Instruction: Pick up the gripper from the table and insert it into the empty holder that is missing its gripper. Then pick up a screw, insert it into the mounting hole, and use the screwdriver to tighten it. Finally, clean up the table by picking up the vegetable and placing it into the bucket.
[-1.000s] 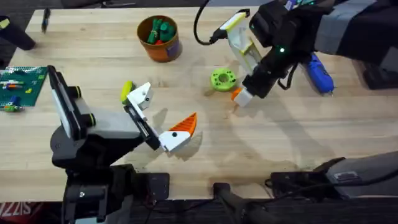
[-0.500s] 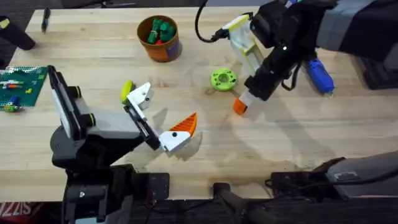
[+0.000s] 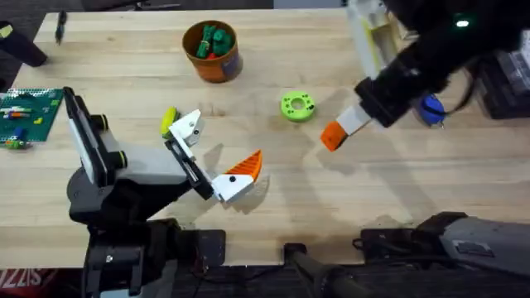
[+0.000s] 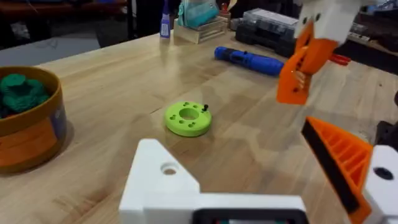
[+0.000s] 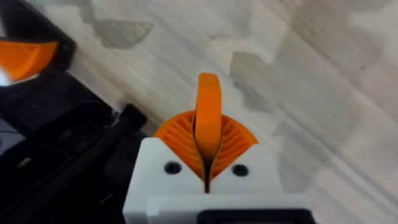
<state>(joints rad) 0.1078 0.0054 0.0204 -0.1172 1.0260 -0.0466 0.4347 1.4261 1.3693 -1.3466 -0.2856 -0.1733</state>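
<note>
My right gripper (image 3: 334,136) is shut on the small orange gripper (image 5: 208,118), which stands upright between its ribbed pads above the table, to the right of the green disc (image 3: 297,106). It also hangs in the left wrist view, where the orange gripper (image 4: 297,73) is clear of the wood. My left gripper (image 3: 211,154) is held open above the table; one finger is the bare white holder (image 4: 163,179), the other carries an orange pad (image 4: 339,160). The yellow vegetable (image 3: 169,117) lies beside the holder (image 3: 188,127). The blue screwdriver (image 4: 249,60) lies far right. The orange bucket (image 3: 213,51) stands at the back.
The bucket holds green and red toy pieces. A small dark piece sits at the green disc's rim (image 4: 188,118). A green board (image 3: 29,112) lies at the left edge. Boxes stand at the back right.
My right gripper has risen and moved right, away from the green disc, carrying the orange gripper. The left arm has not moved.
</note>
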